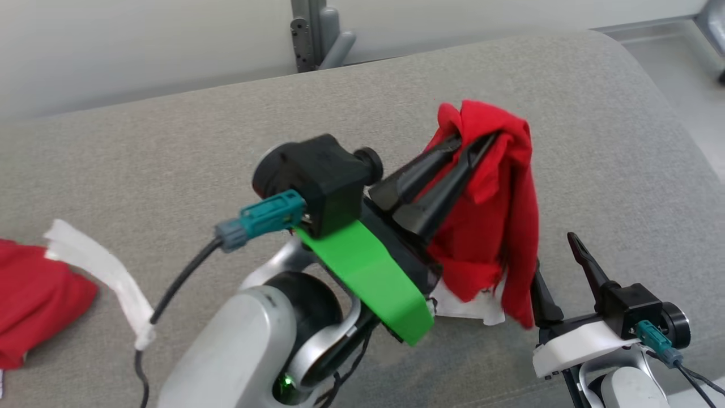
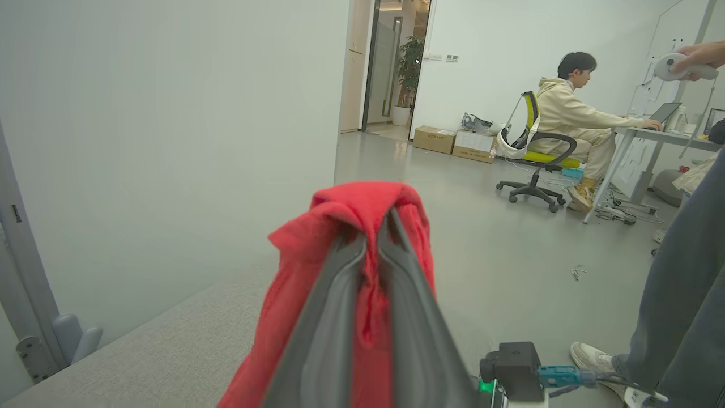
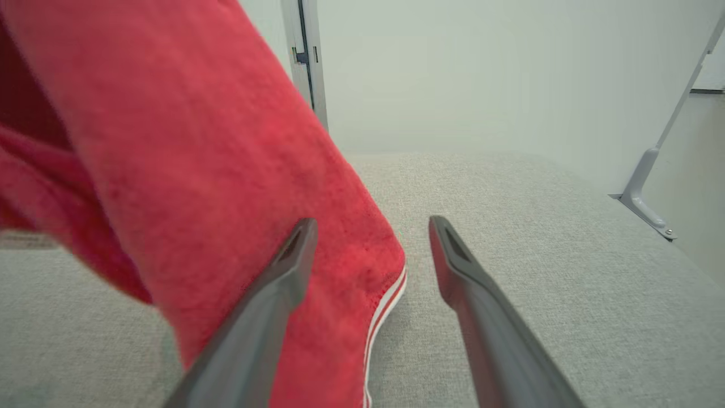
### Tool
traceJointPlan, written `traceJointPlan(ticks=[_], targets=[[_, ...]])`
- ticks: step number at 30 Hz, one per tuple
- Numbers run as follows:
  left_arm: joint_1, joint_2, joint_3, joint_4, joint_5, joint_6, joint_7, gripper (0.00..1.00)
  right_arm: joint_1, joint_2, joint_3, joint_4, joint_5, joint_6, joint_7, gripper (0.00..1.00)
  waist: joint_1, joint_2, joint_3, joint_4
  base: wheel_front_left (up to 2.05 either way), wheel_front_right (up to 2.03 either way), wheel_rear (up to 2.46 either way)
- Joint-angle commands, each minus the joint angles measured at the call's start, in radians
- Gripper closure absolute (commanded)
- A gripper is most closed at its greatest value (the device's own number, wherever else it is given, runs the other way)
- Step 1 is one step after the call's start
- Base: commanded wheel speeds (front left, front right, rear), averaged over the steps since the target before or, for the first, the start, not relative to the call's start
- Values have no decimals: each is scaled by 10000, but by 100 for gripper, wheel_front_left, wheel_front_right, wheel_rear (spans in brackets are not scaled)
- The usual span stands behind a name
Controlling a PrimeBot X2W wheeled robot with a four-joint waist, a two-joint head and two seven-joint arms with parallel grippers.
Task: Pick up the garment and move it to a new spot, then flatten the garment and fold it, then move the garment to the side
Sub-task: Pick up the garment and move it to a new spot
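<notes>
Garment (image 1: pixel 493 215): red cloth, matt, short fuzzy nap, soft folds; hem carries smooth white striped trim. Cushion (image 1: pixel 170 153): grey woven upholstery, matt, slightly rough grain. Fingers (image 1: pixel 447 187) of left gripper (image 1: pixel 474 137): dark, matt, smooth, moulded plastic or rubber, cannot tell which; right gripper (image 3: pixel 371 225) fingers show the same finish. Left wrist bracket (image 1: pixel 374 277): bright green plastic, smooth, faint sheen. Camera housing (image 1: pixel 323 175): black plastic, matt. Connector (image 1: pixel 272 215): teal plastic, slight gloss. Forearm shell (image 1: pixel 238 351): silver-grey, satin, smooth; metal or painted plastic unclear. Right wrist bracket (image 1: pixel 572 345): white plastic, matt. At cushion's left edge, second cloth (image 1: pixel 34 294): red, matt.
</notes>
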Motion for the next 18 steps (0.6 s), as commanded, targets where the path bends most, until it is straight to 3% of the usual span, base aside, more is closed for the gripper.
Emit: traceJointPlan(ticks=[1, 7, 16, 18], targets=[[207, -1, -136, 169, -26, 125, -85, 100, 2, 2, -75, -48, 81, -3, -37, 0, 0, -2, 170, -280, 0, 0, 0], [795, 262, 6, 1703, 177, 498, -422, 100, -76, 30, -169, -98, 101, -3, -37, 0, 0, -2, 389, -333, 0, 0, 0], [1458, 277, -94, 6438, 259, 219, -1821, 100, -242, 38, -133, -56, 145, -3, -37, 0, 0, -2, 611, -260, 0, 0, 0], [1413, 256, -180, 6893, 385, 172, -2001, 100, -256, 39, -117, -54, 159, -1, -37, 0, 0, -2, 609, -262, 0, 0, 0]])
